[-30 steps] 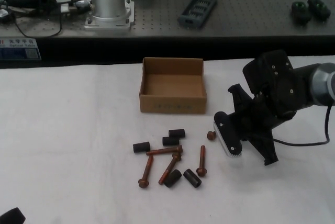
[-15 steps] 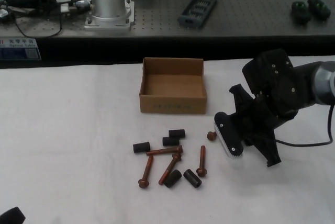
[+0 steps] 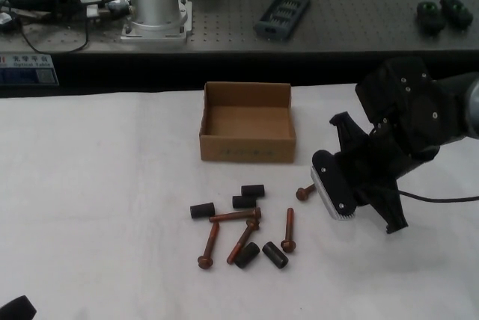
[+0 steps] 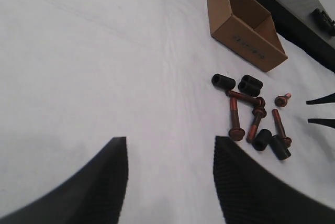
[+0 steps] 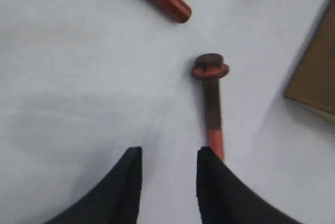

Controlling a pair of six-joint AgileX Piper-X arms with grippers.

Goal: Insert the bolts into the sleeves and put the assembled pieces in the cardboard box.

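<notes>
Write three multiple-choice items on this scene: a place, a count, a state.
1. Where is the stray bolt? A in the box; B just ahead of the right tool; C on the rear bench.
2. How many sleeves lie on the cloth? A three; B five; C eight.
3. The right tool's fingers are: A open, empty; B shut on a sleeve; C shut on a bolt.
Key: 1B, its shank ends beside a finger; 2B, five black ones count out; 3A, a bare gap parts them.
</notes>
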